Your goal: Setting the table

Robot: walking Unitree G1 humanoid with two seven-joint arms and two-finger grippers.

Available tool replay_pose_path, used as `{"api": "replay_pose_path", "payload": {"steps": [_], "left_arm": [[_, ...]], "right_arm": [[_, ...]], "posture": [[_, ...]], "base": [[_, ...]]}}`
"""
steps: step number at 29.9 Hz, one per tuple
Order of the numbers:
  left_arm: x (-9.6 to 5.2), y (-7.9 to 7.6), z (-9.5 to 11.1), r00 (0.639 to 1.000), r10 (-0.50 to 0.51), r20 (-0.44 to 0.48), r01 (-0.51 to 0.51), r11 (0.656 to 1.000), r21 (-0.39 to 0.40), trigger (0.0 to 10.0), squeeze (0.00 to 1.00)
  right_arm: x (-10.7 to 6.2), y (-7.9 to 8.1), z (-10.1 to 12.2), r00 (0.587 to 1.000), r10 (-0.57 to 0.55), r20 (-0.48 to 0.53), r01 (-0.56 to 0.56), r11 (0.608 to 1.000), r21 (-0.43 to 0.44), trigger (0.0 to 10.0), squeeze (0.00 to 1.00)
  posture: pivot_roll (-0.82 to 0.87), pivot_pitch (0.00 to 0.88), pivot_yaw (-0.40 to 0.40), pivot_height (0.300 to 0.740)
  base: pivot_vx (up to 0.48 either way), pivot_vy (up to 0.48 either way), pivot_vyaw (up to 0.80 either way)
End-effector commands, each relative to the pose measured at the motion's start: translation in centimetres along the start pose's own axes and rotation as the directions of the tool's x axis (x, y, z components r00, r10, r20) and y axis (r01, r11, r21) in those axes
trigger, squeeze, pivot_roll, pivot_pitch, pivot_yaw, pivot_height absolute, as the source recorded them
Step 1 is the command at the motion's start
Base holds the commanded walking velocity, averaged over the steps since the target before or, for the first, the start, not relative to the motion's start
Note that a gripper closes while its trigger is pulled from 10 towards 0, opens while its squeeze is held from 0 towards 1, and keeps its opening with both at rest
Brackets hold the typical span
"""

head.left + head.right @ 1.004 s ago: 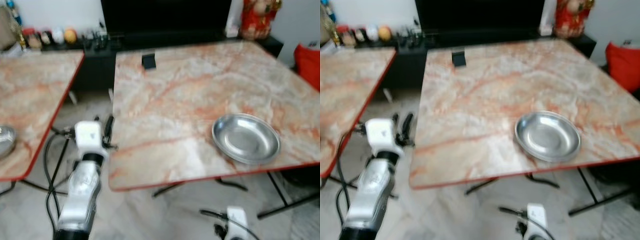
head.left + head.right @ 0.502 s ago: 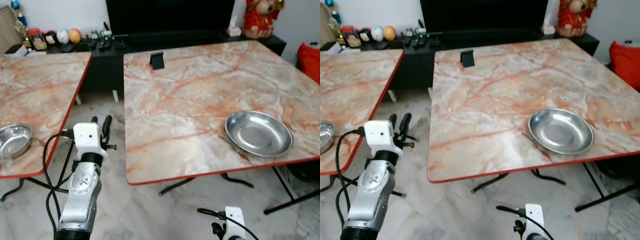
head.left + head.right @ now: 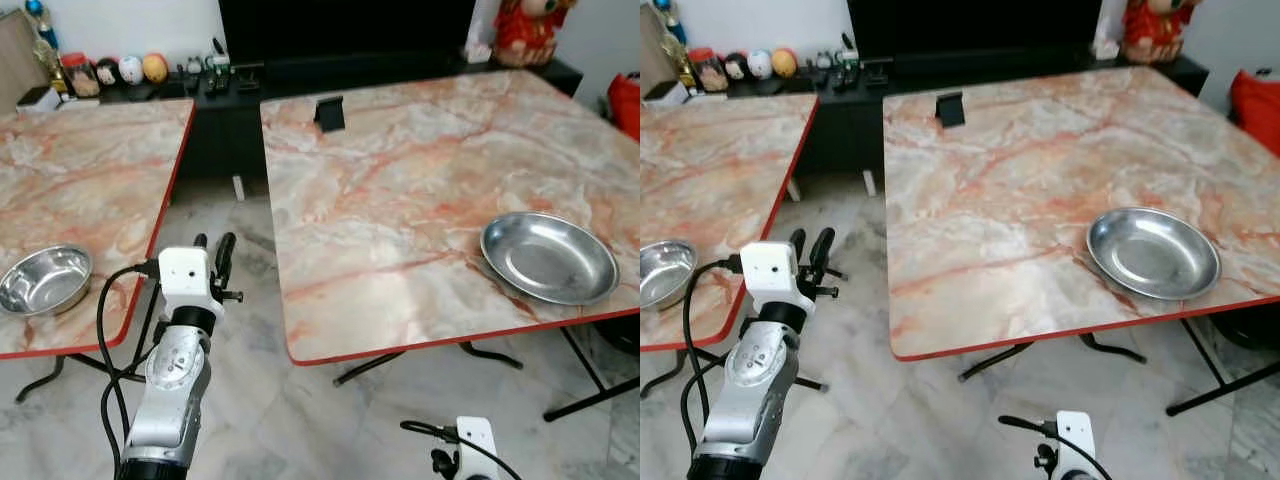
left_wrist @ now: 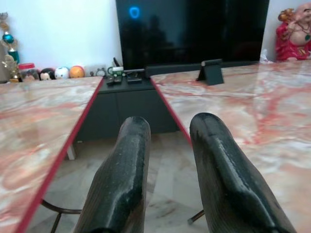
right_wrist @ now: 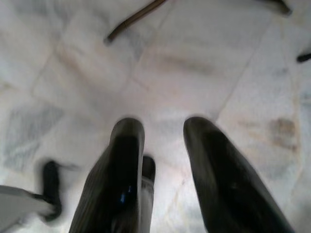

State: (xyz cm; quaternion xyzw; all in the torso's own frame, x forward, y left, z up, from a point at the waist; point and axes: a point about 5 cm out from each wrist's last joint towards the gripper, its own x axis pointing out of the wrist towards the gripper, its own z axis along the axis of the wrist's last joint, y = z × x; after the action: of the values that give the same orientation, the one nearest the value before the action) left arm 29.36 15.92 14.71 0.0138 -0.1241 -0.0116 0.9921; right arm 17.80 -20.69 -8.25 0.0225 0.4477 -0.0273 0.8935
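The left pincer [image 3: 212,243] is raised over the marble floor [image 3: 300,410] in the gap between two marble-patterned tabletops with red edges, its two black fingers [image 4: 121,184] slightly parted with nothing between them. To its left and a little lower, a small steel bowl [image 3: 44,280] sits near the front edge of the left tabletop [image 3: 90,170]. Well off to its right, a shallow steel plate [image 3: 549,257] lies near the front right corner of the right tabletop [image 3: 420,170], close to the red rim. Farther ahead of the pincer, a small black stand [image 3: 329,112] is upright near the far edge of the right tabletop. Beyond both tabletops runs a low black cabinet [image 3: 230,140] carrying small round ornaments [image 3: 140,69] and clutter, with a dark television screen [image 4: 194,29] above it and a red figurine [image 4: 294,34] at its right end. Black folding legs [image 3: 400,362] of the right tabletop cross the floor to the right of the pincer. The right pincer [image 5: 163,170] hangs low, pointing down at the floor, its fingers a little apart and holding nothing; a black cable [image 3: 430,432] loops from its wrist.
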Motion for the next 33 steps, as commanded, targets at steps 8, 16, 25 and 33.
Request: {"api": "replay_pose_path", "payload": {"steps": [8,16,25,33], "left_arm": [[-0.13,0.69,0.42,1.0,0.013,0.018,-0.014,0.999,0.034,10.0,0.0],[-0.1,0.69,0.44,1.0,0.013,0.019,-0.013,0.999,0.035,10.0,0.0],[-0.09,0.69,0.45,1.0,0.014,0.018,-0.014,0.999,0.036,10.0,0.0],[-0.03,0.71,0.46,1.0,0.014,0.018,-0.015,0.999,0.036,10.0,0.0]], "right_arm": [[0.07,0.73,-0.14,1.0,0.022,-0.003,-0.022,1.0,0.005,10.0,0.0],[0.08,0.73,-0.12,1.0,0.023,-0.003,-0.023,1.0,0.004,10.0,0.0],[0.08,0.72,-0.1,1.0,0.024,-0.004,-0.024,1.0,0.003,10.0,0.0],[0.09,0.74,-0.05,1.0,0.023,-0.003,-0.023,1.0,0.003,10.0,0.0]], "posture": [[-0.06,0.0,0.049,0.74],[-0.06,0.0,0.048,0.74],[-0.05,0.0,0.046,0.74],[-0.05,0.0,0.047,0.74]], "base": [[0.0,0.28,0.0],[0.0,0.28,0.0],[0.0,0.279,0.0],[0.0,0.278,0.0]]}}
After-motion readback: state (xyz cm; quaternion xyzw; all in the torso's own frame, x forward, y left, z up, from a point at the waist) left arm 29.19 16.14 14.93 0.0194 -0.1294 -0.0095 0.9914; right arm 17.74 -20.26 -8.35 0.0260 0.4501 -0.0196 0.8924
